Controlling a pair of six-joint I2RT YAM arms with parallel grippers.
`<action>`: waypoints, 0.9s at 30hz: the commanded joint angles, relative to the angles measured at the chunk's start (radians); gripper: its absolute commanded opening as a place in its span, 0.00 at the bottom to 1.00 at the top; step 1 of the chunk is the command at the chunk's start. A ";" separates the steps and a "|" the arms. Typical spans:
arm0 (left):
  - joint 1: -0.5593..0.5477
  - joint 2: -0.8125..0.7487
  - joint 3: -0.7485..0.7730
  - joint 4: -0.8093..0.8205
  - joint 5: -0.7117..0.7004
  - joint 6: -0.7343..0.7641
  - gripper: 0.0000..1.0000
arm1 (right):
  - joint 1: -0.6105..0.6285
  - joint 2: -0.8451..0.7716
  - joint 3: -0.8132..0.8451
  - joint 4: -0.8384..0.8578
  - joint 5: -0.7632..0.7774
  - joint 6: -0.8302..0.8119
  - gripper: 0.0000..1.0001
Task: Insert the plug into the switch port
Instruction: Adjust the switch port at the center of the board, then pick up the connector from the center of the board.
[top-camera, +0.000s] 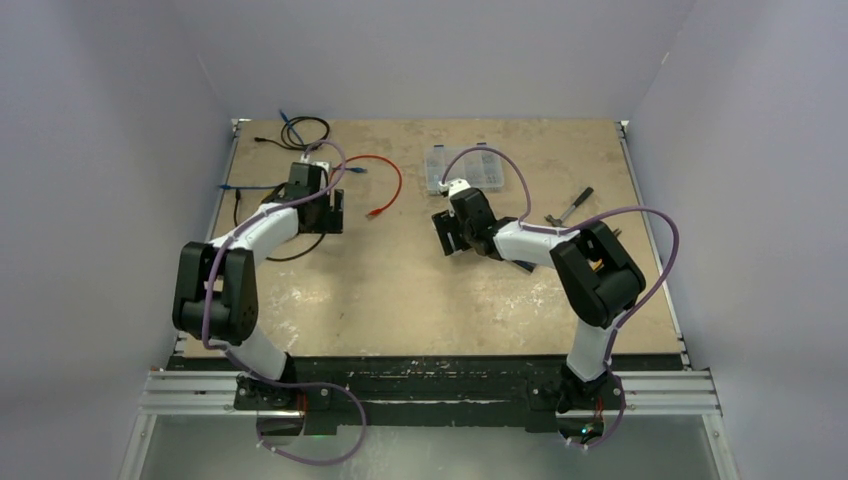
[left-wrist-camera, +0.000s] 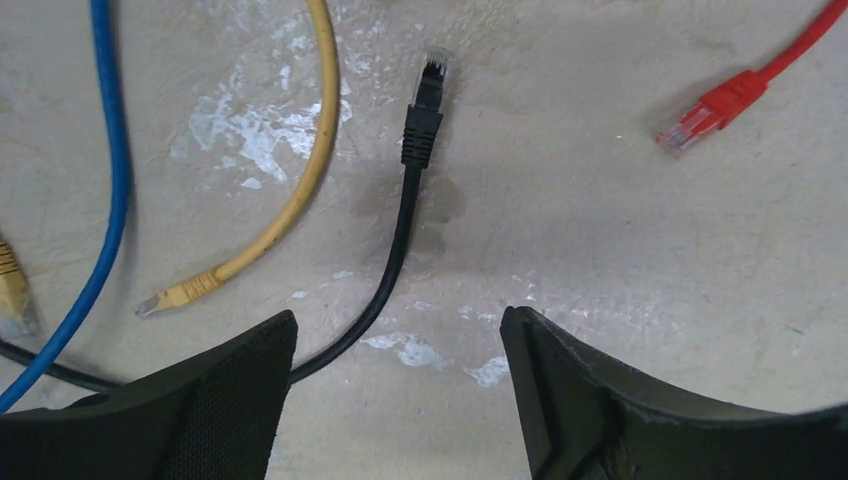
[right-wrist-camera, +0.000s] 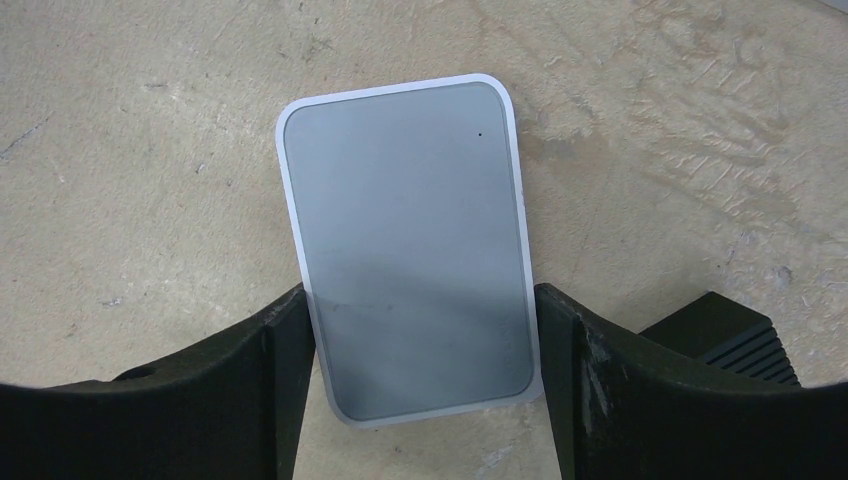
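Nearest, broad bare table between the two arm bases, open to either wrist; less margin to the side edge for the left gripper than for the right. Left jaws wide, gripping nothing, astride the black cable, close against one finger. Just ahead, flat on the table and untouched, the black plug: clear-tipped, pointing away, with a yellow cable and blue cable on one side, a red plug on the other. On the right gripper, fingers pressed to both long sides of the switch: grey top, white rim, lying flat, ports hidden. Farthest, a coiled black cable.
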 joint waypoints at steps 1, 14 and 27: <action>0.009 0.079 0.071 0.034 0.066 0.020 0.71 | -0.012 -0.022 0.000 -0.047 -0.025 0.030 0.73; 0.043 0.272 0.137 0.064 0.111 0.034 0.25 | -0.017 -0.044 -0.012 -0.039 -0.014 0.033 0.81; 0.054 0.067 0.152 0.015 -0.032 0.073 0.00 | -0.017 -0.070 -0.024 -0.027 0.004 0.039 0.94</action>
